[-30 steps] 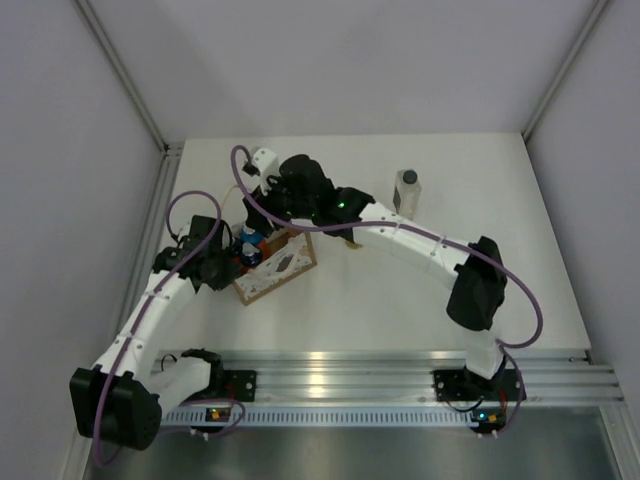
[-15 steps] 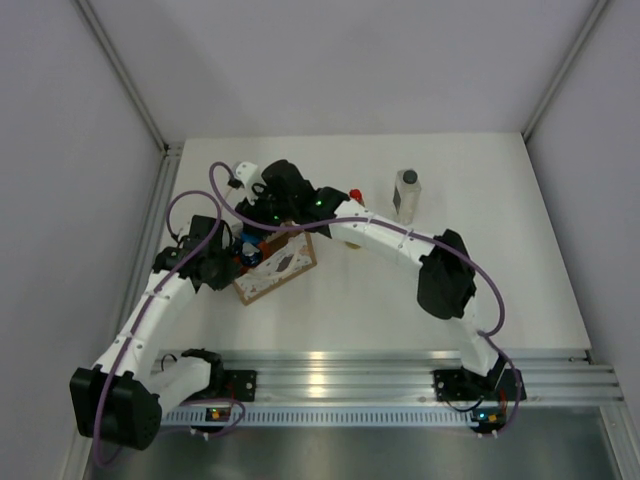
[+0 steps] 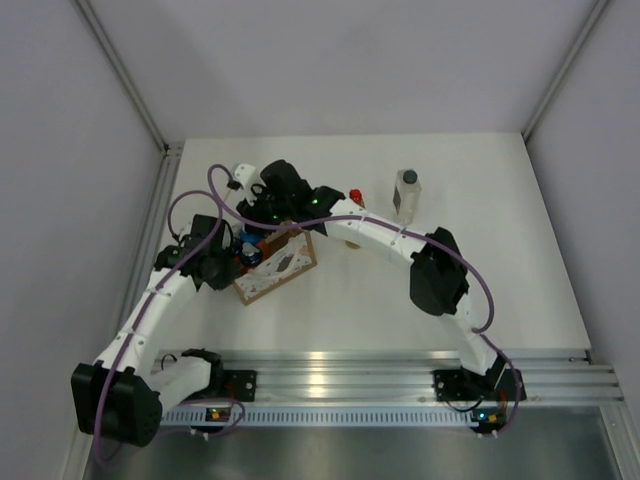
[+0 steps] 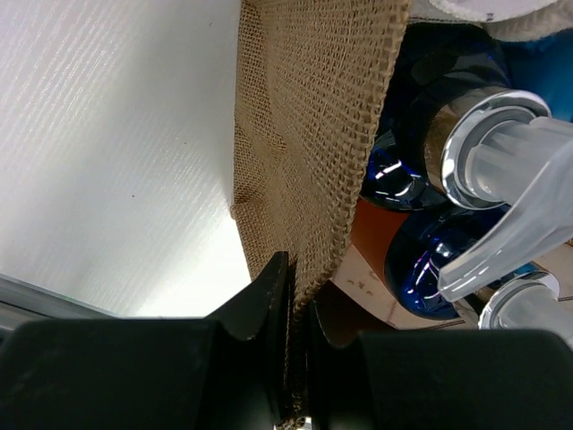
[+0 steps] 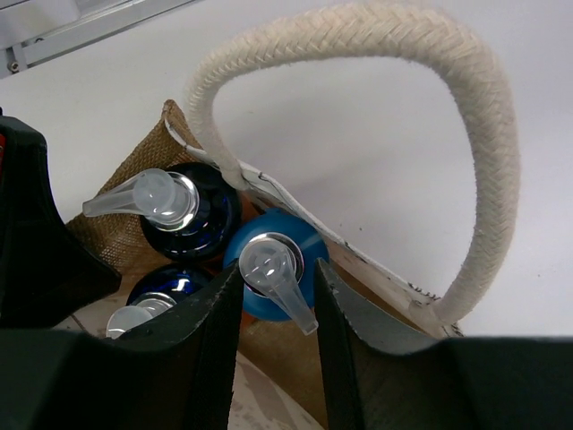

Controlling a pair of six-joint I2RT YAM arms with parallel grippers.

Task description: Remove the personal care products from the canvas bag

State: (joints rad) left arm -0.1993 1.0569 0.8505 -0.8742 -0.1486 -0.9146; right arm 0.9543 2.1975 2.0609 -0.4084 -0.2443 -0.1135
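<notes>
The left hand (image 4: 294,273) is clenched on the near-left wall of the bag (image 4: 313,134). It pinches the cloth flat between its two black fingers. I think it does this so the soft bag stays put and stays wide when a bottle is pulled up.

The right hand (image 5: 277,269) reaches down into the bag from the far side. Its fingers stand on both sides of the blue bottle (image 5: 286,235), very close to the round cap. I cannot tell if they squeeze it yet. The cap is a good place to grab, because it is the part that sticks up.

Two more bottles (image 5: 192,224) with dark, shiny bodies sit packed just beside the blue one, inside the bag. Each has a clear plastic pump with a long thin spout.

The bag is rough, brown, woven cloth that looks floppy. Its handle (image 5: 483,134) is thick white rope, braided, bent in a big loop.

From above, the bag (image 3: 280,265) sits on the left part of the smooth white tabletop (image 3: 494,289). A clear bottle (image 3: 406,195) stands upright far to the right, out of the bag. A red cap (image 3: 355,194) peeks out beside the right arm, also outside the bag.
</notes>
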